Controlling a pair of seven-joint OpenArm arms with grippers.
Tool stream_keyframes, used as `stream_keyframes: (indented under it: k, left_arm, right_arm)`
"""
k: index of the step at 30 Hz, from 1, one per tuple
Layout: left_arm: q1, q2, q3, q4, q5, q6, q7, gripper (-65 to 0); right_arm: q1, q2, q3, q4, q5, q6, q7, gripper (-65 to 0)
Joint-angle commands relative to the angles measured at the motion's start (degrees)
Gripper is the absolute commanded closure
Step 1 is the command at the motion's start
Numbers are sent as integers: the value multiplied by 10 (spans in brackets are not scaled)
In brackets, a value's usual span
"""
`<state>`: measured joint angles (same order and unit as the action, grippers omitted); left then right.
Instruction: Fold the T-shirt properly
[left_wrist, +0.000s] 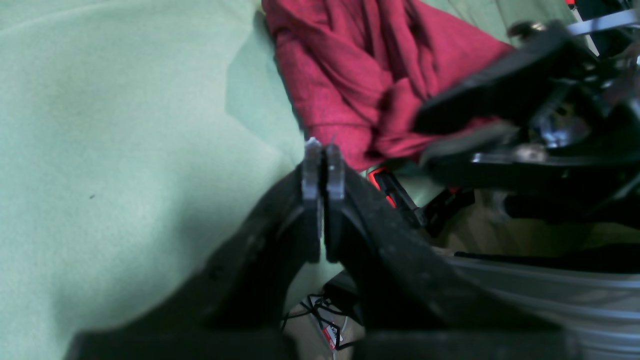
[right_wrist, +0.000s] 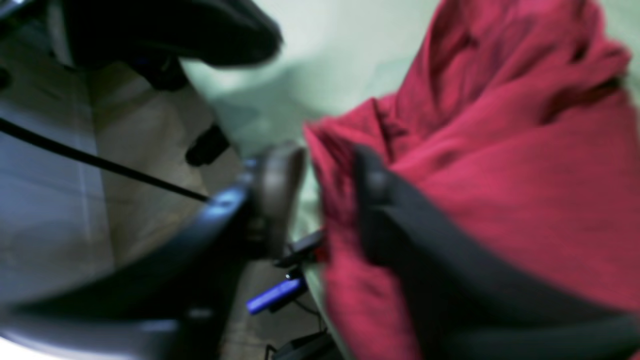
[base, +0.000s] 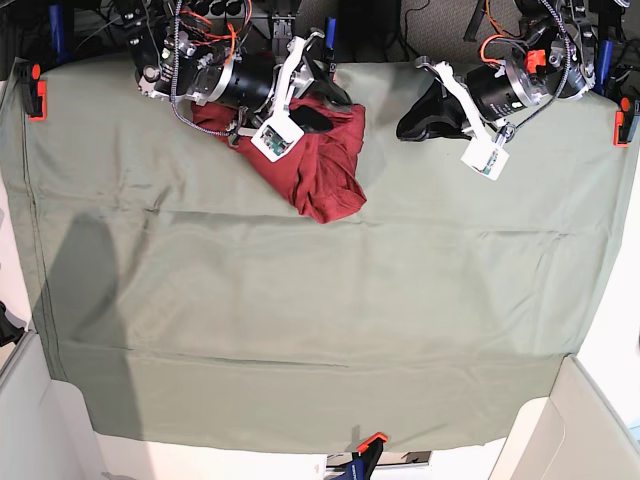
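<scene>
The dark red T-shirt (base: 325, 165) lies bunched in a crumpled heap at the far edge of the sage-green table cloth (base: 300, 320). My right gripper (base: 322, 108) is at the heap's top. In the right wrist view its jaws stand apart, with a fold of the T-shirt (right_wrist: 500, 150) hanging between them and lying behind one finger (right_wrist: 385, 210). My left gripper (left_wrist: 324, 150) is shut with nothing between its pads, raised off to the side of the T-shirt. In the base view the left gripper (base: 412, 125) hovers to the right of the heap.
Orange clamps (base: 36, 92) (base: 372, 442) (base: 625, 115) pin the table cloth at its edges. Cables and electronics (base: 210, 15) crowd the far side behind the arms. A small blue object (right_wrist: 275, 295) shows below the table edge.
</scene>
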<state>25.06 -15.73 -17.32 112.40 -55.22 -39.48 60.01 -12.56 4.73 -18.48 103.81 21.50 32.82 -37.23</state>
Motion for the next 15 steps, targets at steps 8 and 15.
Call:
stream_keyframes:
  k: [8, 15]
  left_arm:
    - [-1, -5, -2, 10, -14, -5, -10, 0]
    - [-1, -5, -2, 10, -13, -5, -10, 0]
  right_arm:
    - [45, -3, 3, 13, 49, 0, 17, -298]
    - [81, -3, 101, 81, 44, -7, 16, -298]
